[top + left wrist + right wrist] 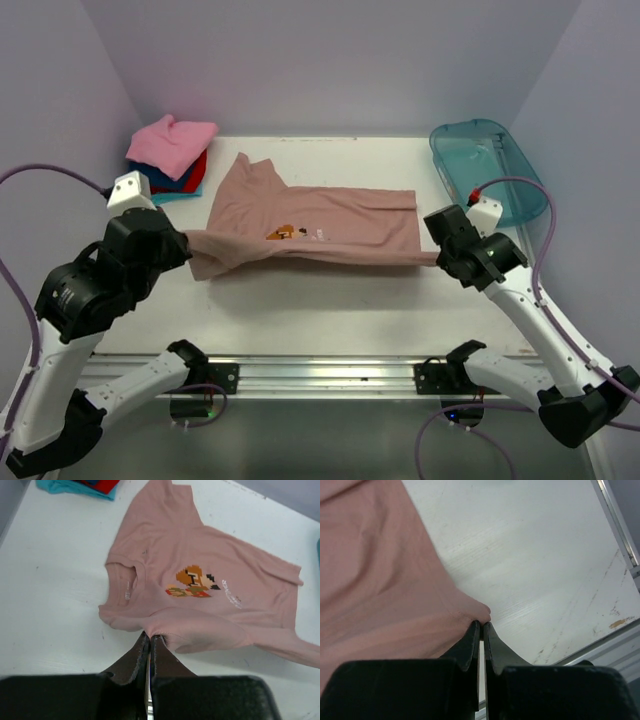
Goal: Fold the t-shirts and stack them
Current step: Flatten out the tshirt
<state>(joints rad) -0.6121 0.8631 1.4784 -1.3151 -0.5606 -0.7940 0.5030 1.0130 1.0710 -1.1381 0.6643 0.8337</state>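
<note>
A dusty pink-brown t-shirt [310,215] with a pixel-character print [192,582] lies spread across the middle of the white table, its collar toward the left. My left gripper [188,245] is shut on the near sleeve hem [150,632] at the shirt's left end. My right gripper [437,258] is shut on the near corner of the bottom hem [481,614] at the right end. The near edge hangs stretched between the two grips. A stack of folded t-shirts [172,155], bright pink over red, blue and teal, sits at the back left.
A translucent teal plastic tub [487,168] stands at the back right of the table [330,310]. A metal rail [320,375] runs along the near edge. White walls close in the left, back and right sides.
</note>
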